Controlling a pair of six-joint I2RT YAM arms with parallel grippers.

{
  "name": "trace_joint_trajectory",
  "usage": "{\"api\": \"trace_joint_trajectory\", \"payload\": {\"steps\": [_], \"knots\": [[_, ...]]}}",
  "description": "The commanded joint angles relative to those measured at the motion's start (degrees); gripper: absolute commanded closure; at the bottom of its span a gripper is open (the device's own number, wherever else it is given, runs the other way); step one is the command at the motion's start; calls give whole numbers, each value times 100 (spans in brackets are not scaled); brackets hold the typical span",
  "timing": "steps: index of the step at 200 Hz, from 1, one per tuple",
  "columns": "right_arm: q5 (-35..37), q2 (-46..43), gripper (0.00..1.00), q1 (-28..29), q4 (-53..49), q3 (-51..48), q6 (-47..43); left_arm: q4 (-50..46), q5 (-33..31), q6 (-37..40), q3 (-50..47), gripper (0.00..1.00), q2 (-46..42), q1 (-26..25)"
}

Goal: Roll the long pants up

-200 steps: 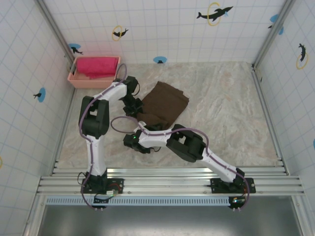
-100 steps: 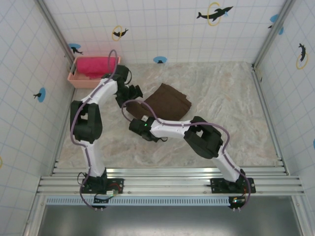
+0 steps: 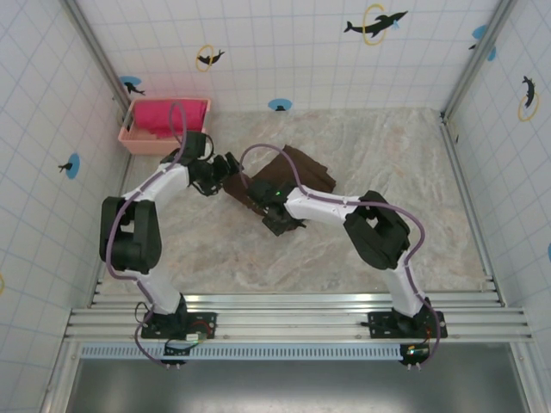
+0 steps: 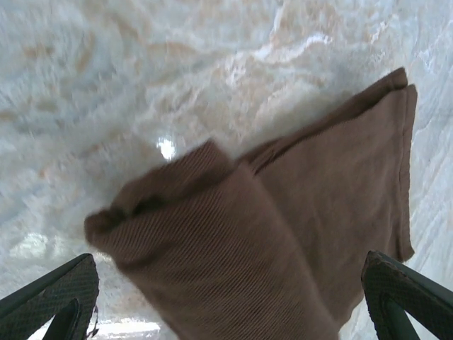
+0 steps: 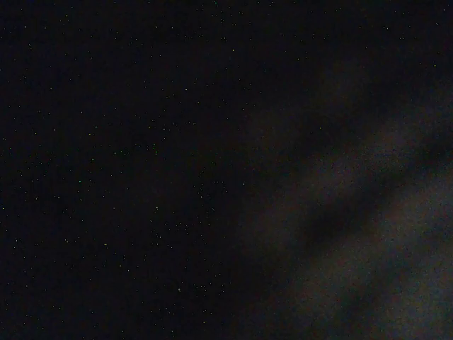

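The long pants (image 3: 301, 175) lie mid-table, dark brown, with the near part rolled into a thick roll (image 4: 212, 241) and a flat layer beyond it. My left gripper (image 3: 227, 166) hovers at the roll's left end, open. In the left wrist view its fingertips (image 4: 67, 280) stand wide apart on either side of the roll, touching nothing. My right gripper (image 3: 277, 215) sits on the near side of the roll, buried in the cloth. Its wrist view is dark, covered by fabric.
A pink basket (image 3: 129, 142) holding a bright pink cloth (image 3: 168, 116) stands at the back left corner. Tiled walls close off the left, back and right. Bare marble table (image 3: 413, 215) lies to the right and in front of the pants.
The left gripper let go of the cloth, opened wide and drew back left. The right gripper stayed in about the same place, gripping the cloth.
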Motion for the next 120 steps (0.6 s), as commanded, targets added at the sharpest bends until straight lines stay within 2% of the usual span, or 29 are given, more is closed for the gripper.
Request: {"api": "trace_joint_trajectory", "payload": {"steps": [1,31,57,84,120], "knots": [[-1697,832,100,-19,31,-506,220,927,457,-271,-435,3,-494,-55],[-1966,936,100,-68,198,-522,353,1267,583,-562,-938,3,-820,-174],[-2269,1003,100,-90,379,-521,445,1934,642,-1001,-1492,3,-935,-225],[-2392,1003,100,-92,505,-505,507,2644,669,-1423,-1927,3,-777,-251],[-2510,1003,100,-113,572,-514,525,2938,512,-1518,-2008,2,-475,-286]]}}
